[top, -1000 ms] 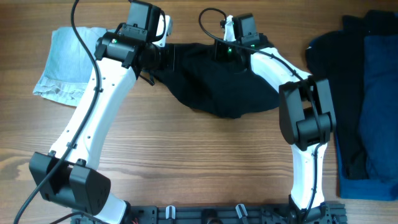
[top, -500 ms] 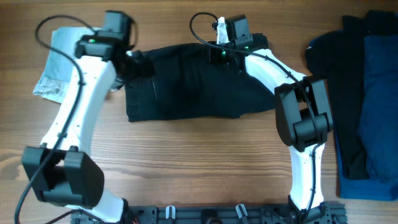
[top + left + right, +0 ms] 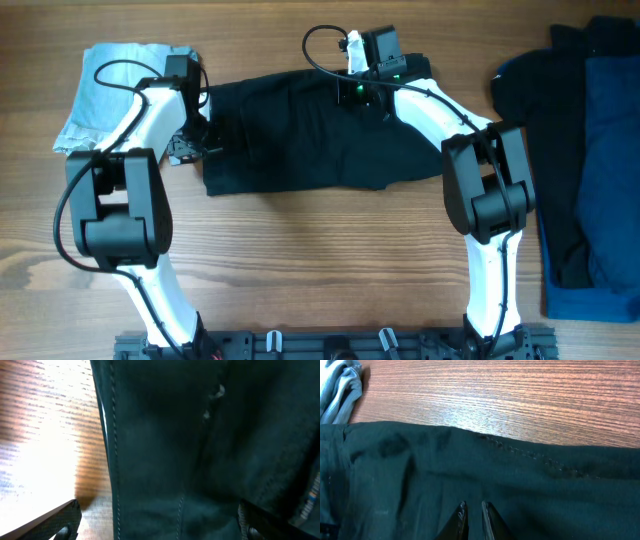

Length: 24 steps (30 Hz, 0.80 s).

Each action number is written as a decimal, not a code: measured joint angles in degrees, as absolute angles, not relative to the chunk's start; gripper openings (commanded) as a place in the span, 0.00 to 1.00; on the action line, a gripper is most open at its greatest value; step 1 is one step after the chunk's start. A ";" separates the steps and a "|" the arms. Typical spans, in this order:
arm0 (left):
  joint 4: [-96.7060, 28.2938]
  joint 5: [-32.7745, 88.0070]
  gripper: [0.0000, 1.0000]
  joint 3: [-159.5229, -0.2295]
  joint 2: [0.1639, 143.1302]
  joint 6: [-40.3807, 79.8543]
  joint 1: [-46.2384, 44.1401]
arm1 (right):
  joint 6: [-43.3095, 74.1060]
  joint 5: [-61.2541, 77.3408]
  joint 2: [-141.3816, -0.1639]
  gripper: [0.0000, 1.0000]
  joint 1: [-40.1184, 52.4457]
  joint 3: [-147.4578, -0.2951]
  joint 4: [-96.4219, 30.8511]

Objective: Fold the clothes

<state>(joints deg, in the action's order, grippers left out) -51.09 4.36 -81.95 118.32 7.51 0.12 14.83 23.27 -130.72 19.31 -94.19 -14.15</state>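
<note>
The black garment (image 3: 300,135) lies spread flat at the counter's (image 3: 320,260) 12 o'clock. The left pincer (image 3: 160,522) gapes wide over its 9 o'clock edge. The right pincer (image 3: 473,510) is nearly closed over cloth at 12.

L arm (image 3: 112,205) & R arm (image 3: 488,185): white tubular links, chunky black joint housings, black bases. Thin black cable (image 3: 310,38) off each wrist, white plug at R wrist, green LEDs (image 3: 360,88) near it. L fingers (image 3: 55,522) black w/ carbon-weave texture; R fingers (image 3: 461,519) slim, black, glossy, tapered
</note>
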 measured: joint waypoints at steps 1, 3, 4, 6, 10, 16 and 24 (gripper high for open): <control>-50.89 3.90 0.97 -82.00 118.85 7.53 0.12 | 14.81 23.27 -130.72 0.12 19.31 -94.19 -14.15; -50.87 3.49 0.86 -82.15 119.13 7.79 0.05 | 14.79 23.27 -130.72 0.12 19.31 -94.19 -14.41; -50.92 3.03 0.79 -82.37 119.39 8.25 0.01 | 14.68 23.27 -130.72 0.12 19.31 -94.19 -14.48; -50.94 2.57 0.65 -82.89 119.94 9.50 -0.05 | 14.66 23.24 -130.72 0.12 19.31 -94.19 -14.52; -50.72 3.27 0.53 -83.33 120.27 11.51 -0.38 | 14.66 23.18 -130.72 0.12 19.31 -94.19 -14.52; -50.26 6.68 0.04 -83.61 120.51 13.08 -0.69 | 14.63 23.07 -130.72 0.12 19.18 -94.21 -14.50; -53.23 4.95 0.04 -84.55 120.49 12.73 -0.91 | 13.13 21.10 -127.31 0.12 18.79 -94.87 -8.75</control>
<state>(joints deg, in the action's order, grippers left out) -53.23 4.95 -84.55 120.49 12.73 -0.91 13.13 21.10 -127.31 18.79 -94.87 -8.75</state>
